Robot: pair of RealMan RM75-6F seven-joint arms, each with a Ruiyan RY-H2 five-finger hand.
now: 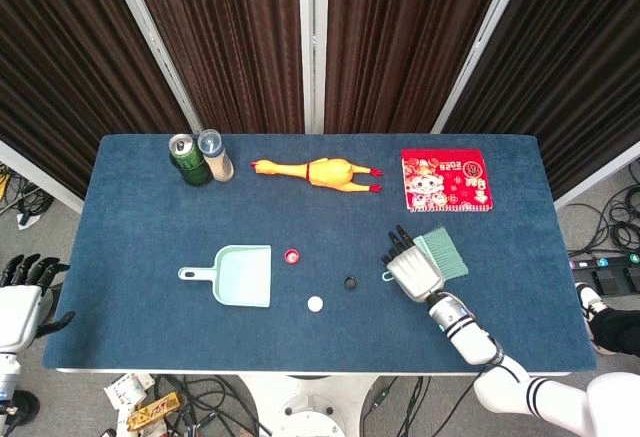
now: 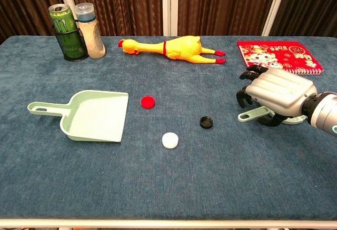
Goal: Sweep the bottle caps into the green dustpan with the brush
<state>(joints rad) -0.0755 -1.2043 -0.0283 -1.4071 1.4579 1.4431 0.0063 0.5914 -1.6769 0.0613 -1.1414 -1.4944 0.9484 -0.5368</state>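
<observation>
The green dustpan (image 1: 245, 277) (image 2: 97, 115) lies left of centre, its mouth facing right. A red cap (image 1: 292, 255) (image 2: 148, 101) sits just off its mouth. The white cap (image 1: 316, 304) (image 2: 170, 140) and the black cap (image 1: 350, 282) (image 2: 206, 121) lie further right. The green brush (image 1: 443, 252) lies flat, bristles to the far right and handle (image 2: 249, 116) pointing left. My right hand (image 1: 412, 269) (image 2: 276, 94) is low over the handle and brush head, fingers apart and bent down around it, hiding most of the brush. My left hand (image 1: 25, 292) hangs off the table's left side, fingers apart, holding nothing.
A yellow rubber chicken (image 1: 318, 172) (image 2: 171, 48) lies at the back centre. A green can (image 2: 63, 23) and a bottle (image 2: 89, 23) stand at the back left. A red booklet (image 1: 447, 180) (image 2: 279, 55) lies at the back right, just beyond the brush.
</observation>
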